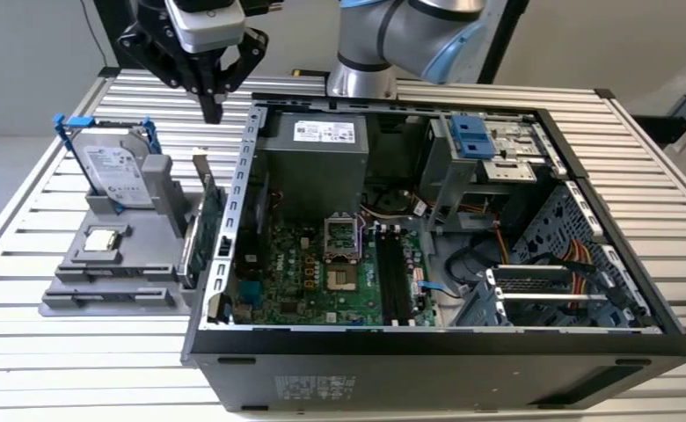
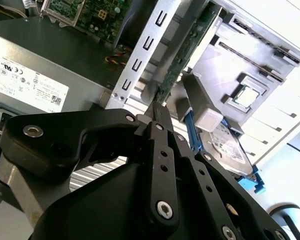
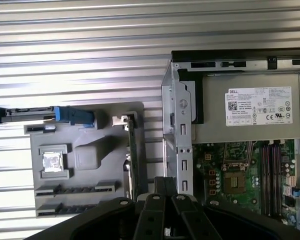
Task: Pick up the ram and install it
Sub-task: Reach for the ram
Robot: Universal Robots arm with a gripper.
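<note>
While the arm point(image 1: 402, 35) reaches in over the far side of the slatted bench point(image 1: 38, 369), the stock reads as follows.

Hand point(image 1: 212, 112): black, pointing down, fingers drawn together with nothing seen between them. It hangs above the bench at the far end of the green card, between the hard drive and the case's far corner, touching neither.

Computer case point(image 1: 437, 347): open side up, taking the middle and the exterior view's right. Inside are a grey power supply point(image 1: 308, 163) at the far end and a green motherboard point(image 1: 308, 272) nearer. Long black slots point(image 1: 392, 272) run near to far beside the processor socket point(image 1: 340, 233).

Grey holder point(image 1: 108, 294): just beside the case, on the exterior view's left. It carries three items:
- a silver hard drive point(image 1: 114, 171) with blue rails, upright at the far end
- a processor chip point(image 1: 103, 239), flat in a square pocket at the middle
- a green card point(image 1: 208, 233) with a metal bracket, on edge along the side next to the case

Ram: place cannot be told for certain. Two narrow grooves point(image 3: 75, 189) at the holder's near end hold dark strips seen edge-on in the first wrist view, and I cannot tell whether either is the ram. The hand is well apart from those grooves.
</note>
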